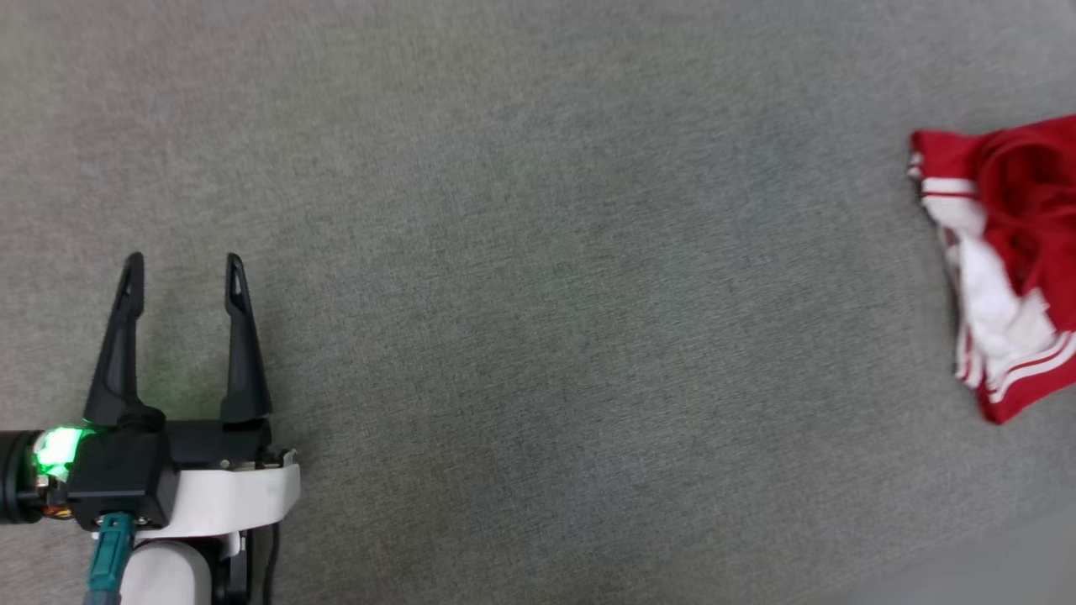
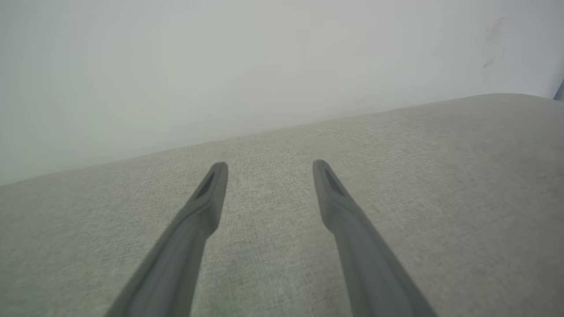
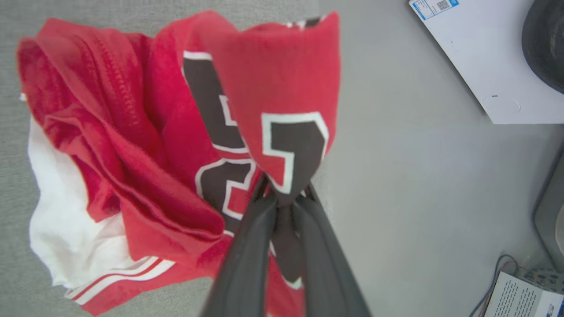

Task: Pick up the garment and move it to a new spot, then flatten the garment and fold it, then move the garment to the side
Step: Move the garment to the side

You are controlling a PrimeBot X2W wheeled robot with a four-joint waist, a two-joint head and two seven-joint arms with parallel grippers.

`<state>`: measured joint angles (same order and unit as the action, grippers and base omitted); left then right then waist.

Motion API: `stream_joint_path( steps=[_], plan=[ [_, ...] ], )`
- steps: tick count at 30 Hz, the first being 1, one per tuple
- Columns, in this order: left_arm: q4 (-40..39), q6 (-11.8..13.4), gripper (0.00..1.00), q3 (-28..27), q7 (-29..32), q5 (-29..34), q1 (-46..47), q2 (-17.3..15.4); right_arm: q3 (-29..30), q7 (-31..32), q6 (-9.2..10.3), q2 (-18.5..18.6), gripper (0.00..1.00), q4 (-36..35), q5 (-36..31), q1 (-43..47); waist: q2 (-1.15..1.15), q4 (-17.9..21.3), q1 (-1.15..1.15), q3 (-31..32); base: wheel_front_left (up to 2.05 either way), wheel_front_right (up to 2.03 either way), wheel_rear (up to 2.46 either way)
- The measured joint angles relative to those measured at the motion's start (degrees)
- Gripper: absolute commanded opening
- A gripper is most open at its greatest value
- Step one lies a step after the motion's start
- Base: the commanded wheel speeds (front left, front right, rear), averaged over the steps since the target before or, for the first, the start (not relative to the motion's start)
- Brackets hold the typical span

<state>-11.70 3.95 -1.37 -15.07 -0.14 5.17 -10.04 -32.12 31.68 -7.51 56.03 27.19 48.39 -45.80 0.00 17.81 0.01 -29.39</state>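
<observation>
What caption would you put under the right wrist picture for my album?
The right gripper pinches a fold of the crumpled red jersey.

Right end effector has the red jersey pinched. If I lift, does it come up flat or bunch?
Probably floppy: the jersey drapes in deep folds from the right end effector, so expect a hanging bundle. Likely light: thin cloth, held by one small pinch. The white sleeve may trail on the grey surface.
</observation>
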Motion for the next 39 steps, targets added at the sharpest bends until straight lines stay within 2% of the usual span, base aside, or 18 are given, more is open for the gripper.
stream_joint_path(
  steps=[6,11,12,13,18,19,22,32,39],
  plan=[
    [-2.27,0.1,1.0,-0.43,0.0,-0.01,1.1,-0.41,5.32,-1.94,-0.01,-0.16,0.0,6.76,-1.52,-1.06,0.0,-0.75,0.0,-3.89,0.0,0.0,0.0],
    [-2.93,0.59,1.0,-0.47,0.0,-0.05,1.09,-0.27,7.6,-2.5,0.0,-2.88,0.0,9.98,-4.27,-1.04,0.0,-1.52,0.0,-4.35,0.0,0.0,0.0],
    [-2.88,0.63,1.0,-0.47,0.0,-0.08,1.07,-0.2,8.18,-2.99,-0.01,-3.81,0.27,10.43,-4.69,-0.93,0.0,-1.57,0.0,-4.03,0.0,0.0,0.0],
    [-2.69,0.66,1.0,-0.4,0.0,-0.14,1.03,-0.04,8.99,-3.53,-0.01,-4.76,1.0,11.21,-5.14,-0.9,0.0,-1.63,0.0,-3.58,0.0,0.0,0.0],
    [-1.12,0.96,1.0,1.04,0.0,-0.64,0.05,1.81,10.9,-6.71,0.0,-5.87,1.0,13.95,-11.9,0.25,0.0,-2.37,0.0,0.34,0.0,0.0,0.0],
    [0.0,1.16,1.0,1.53,0.0,-1.13,-1.85,3.04,12.87,-14.93,-0.02,-6.34,1.0,12.47,-16.96,0.69,0.0,-3.16,-0.01,3.76,0.0,0.0,0.0],
    [0.98,1.63,1.0,1.78,0.0,-1.59,-3.91,3.86,16.07,-22.53,0.01,-7.38,1.0,11.95,-23.03,0.21,0.0,-4.12,-0.01,7.47,0.0,0.0,0.0],
    [3.59,2.22,1.0,1.98,0.0,-1.72,-9.94,5.34,24.31,-40.85,0.0,-18.66,1.0,6.79,-32.93,5.08,0.0,-8.66,-0.02,18.35,0.0,0.0,0.0],
    [5.22,2.29,1.0,2.24,0.0,-1.56,-12.95,5.65,29.15,-45.79,0.0,-28.21,1.0,-1.05,-35.99,13.43,0.0,-12.97,-0.02,23.82,0.0,0.0,0.0]
  ],
)
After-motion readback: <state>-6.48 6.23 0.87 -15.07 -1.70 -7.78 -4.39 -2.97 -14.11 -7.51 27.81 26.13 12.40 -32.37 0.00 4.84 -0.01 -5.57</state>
